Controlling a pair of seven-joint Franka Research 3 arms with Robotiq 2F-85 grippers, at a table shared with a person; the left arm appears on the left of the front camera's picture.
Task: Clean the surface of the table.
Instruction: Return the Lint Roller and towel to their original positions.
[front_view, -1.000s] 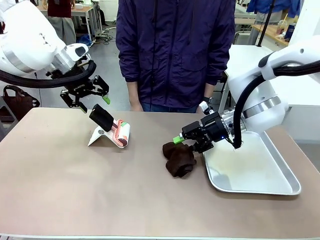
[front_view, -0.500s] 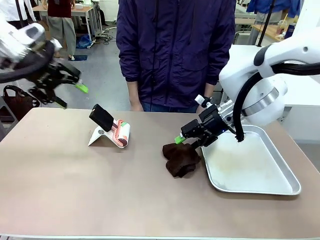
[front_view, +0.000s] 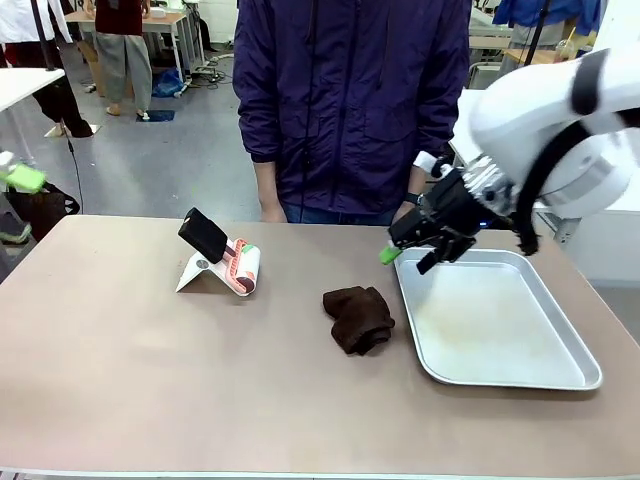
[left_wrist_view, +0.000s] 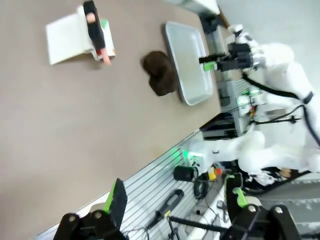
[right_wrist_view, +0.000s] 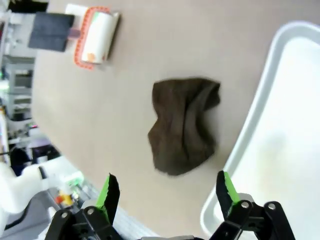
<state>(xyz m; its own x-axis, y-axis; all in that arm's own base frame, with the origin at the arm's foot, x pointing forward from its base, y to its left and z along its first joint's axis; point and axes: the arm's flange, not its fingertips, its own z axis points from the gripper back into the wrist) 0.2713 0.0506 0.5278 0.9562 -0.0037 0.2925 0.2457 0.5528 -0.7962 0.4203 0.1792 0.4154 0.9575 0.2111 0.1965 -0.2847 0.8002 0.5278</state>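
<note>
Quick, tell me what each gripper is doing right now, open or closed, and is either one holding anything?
Left gripper: open, holding nothing.
Right gripper: open, holding nothing, above the brown cloth and the edge of the metal tray.

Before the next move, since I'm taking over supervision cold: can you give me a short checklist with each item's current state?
1. Right tool open and holding nothing: ok; its fingers stand apart above the tray's near-left rim.
2. Left tool open and empty: ok; it is off past the table's left end.
3. Brown cloth lying free on the table, beside the tray and not in it: ok.
4. Lint roller with its black handle resting on the white stand, apart from the cloth: ok.
5. Person's hands off the tabletop: ok; the person stands at the far edge.
6. Table wiped clean: cannot tell.
</note>
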